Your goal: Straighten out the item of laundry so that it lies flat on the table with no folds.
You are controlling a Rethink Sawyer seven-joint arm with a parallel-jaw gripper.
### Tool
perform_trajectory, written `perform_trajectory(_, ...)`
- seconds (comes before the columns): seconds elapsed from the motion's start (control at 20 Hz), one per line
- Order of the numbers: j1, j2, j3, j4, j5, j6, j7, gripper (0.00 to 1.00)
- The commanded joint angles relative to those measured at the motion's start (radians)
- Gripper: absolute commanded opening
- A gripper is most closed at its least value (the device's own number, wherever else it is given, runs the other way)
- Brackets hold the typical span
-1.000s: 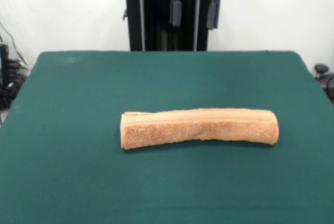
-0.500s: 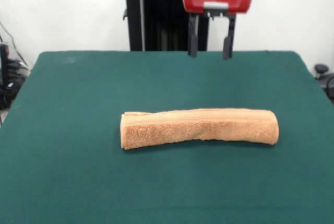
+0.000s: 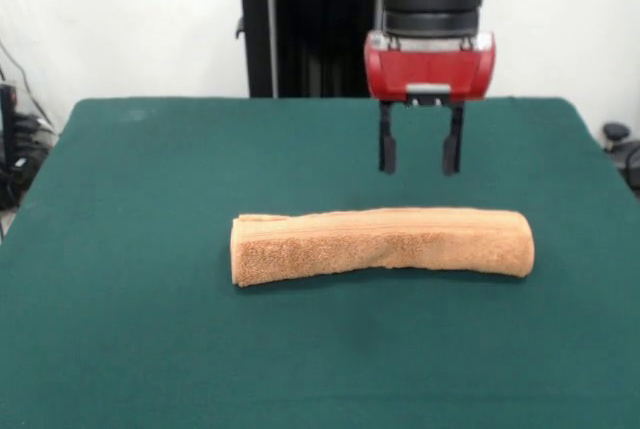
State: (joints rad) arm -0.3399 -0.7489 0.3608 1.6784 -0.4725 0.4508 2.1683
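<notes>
The orange-tan terry towel (image 3: 380, 244) lies folded into a long narrow strip across the middle of the dark green table (image 3: 150, 329). Its label is hidden. My gripper (image 3: 419, 169) hangs open and empty from the red and black arm, a little above and behind the right half of the towel, not touching it. Its two dark fingers (image 3: 387, 149) point straight down.
The black pedestal (image 3: 300, 29) stands at the table's far side. Cables and dark equipment (image 3: 15, 149) sit off the left edge, and a dark object (image 3: 620, 144) off the right edge.
The gripper has come down and toward the camera, from the top edge of the picture to just above the towel's right half. The towel has not moved.
</notes>
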Motion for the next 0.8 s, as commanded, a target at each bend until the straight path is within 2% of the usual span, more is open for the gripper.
perform_trajectory(0.05,0.016,0.073,0.155,-0.126,-0.029,0.159,-0.261,1.0)
perform_trajectory(0.35,0.012,0.114,0.189,-0.231,-0.024,0.237,-0.297,1.0)
perform_trajectory(0.6,-0.008,0.089,0.18,-0.232,-0.02,0.265,-0.259,1.0)
perform_trajectory(0.8,-0.03,0.14,0.189,-0.27,-0.041,0.257,-0.274,1.0)
